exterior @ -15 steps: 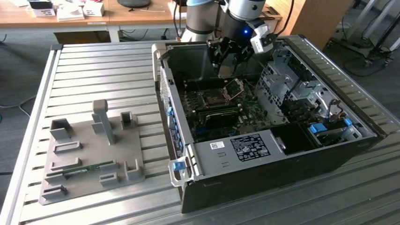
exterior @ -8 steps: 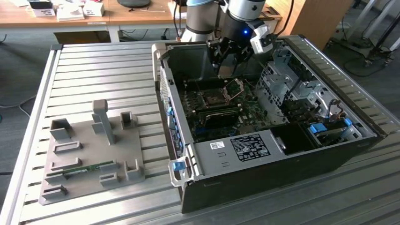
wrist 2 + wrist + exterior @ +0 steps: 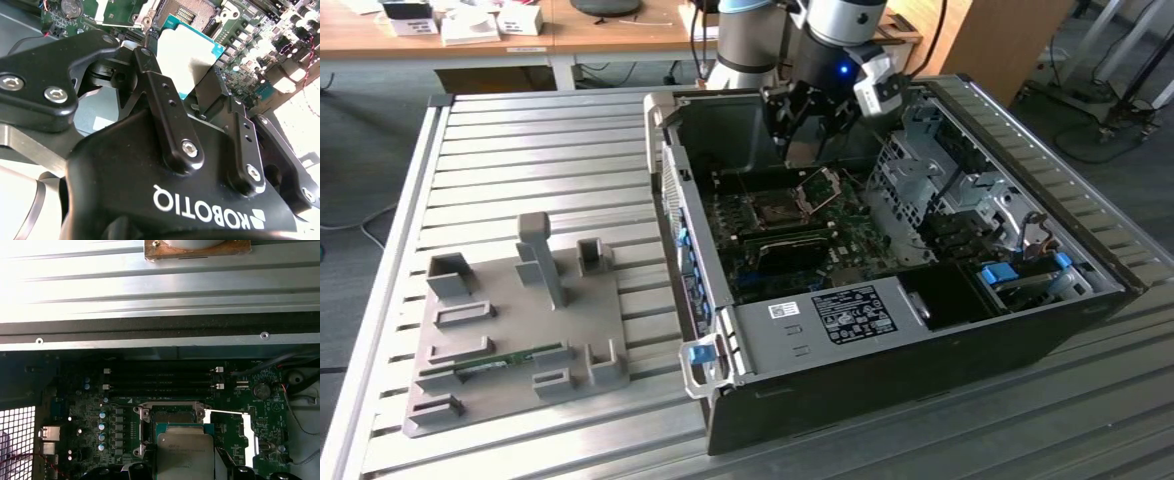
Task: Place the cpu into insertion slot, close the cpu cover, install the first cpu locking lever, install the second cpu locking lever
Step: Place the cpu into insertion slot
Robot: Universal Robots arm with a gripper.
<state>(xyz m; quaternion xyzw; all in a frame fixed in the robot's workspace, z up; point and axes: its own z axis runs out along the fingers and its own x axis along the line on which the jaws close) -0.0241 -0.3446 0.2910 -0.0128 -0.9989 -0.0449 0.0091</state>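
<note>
Exterior view shows the arm [image 3: 838, 28] angled down into the case [image 3: 921, 390], while second wrist view shows jaws pinching the cpu [image 3: 187, 55].

Socket [image 3: 767, 211] clear above; raised cpu cover [image 3: 822, 186] beside, case wall [image 3: 731, 128] near.

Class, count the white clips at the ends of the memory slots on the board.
4 white clips: two at the slots' end toward the mesh grille, two toward the coin battery. Others may be hidden.
</note>
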